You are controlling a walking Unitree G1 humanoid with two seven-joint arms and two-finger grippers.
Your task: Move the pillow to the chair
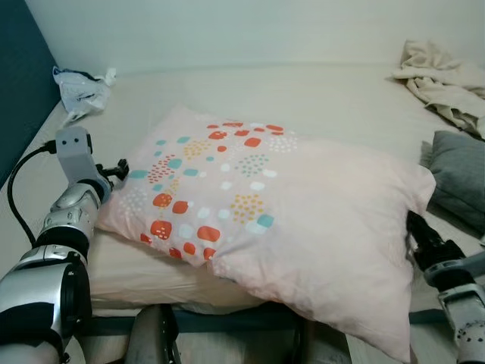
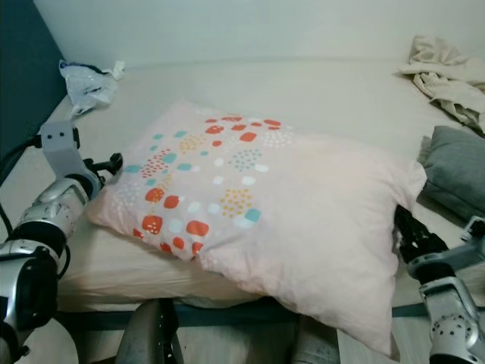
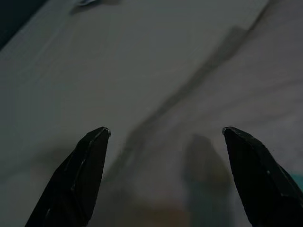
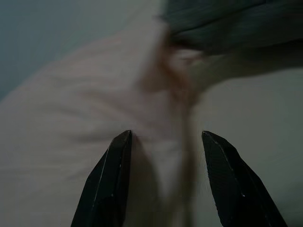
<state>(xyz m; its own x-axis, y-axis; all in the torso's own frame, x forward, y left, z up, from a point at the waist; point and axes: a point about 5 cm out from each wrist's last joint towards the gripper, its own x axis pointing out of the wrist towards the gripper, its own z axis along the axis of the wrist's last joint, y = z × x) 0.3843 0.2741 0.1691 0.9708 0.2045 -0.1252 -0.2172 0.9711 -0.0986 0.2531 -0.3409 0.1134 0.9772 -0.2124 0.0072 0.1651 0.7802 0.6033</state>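
A pale pink pillow (image 1: 258, 212) with orange, teal and white dots lies on the bed (image 1: 326, 106), its near corner hanging past the front edge. My left gripper (image 1: 117, 171) sits at the pillow's left edge. In the left wrist view that gripper (image 3: 165, 131) is open, with sheet and pillow cloth ahead of it. My right gripper (image 1: 417, 233) presses against the pillow's right edge, partly hidden by it. Seen from the right wrist, this gripper (image 4: 165, 135) is open, and a fold of the pink pillow (image 4: 94, 104) runs between the fingers.
A grey cushion (image 1: 458, 174) lies just right of the pillow. Crumpled beige cloth (image 1: 443, 80) is at the far right of the bed, and a plastic bag (image 1: 79, 91) at the far left corner. A dark blue wall (image 1: 19, 83) borders the left side.
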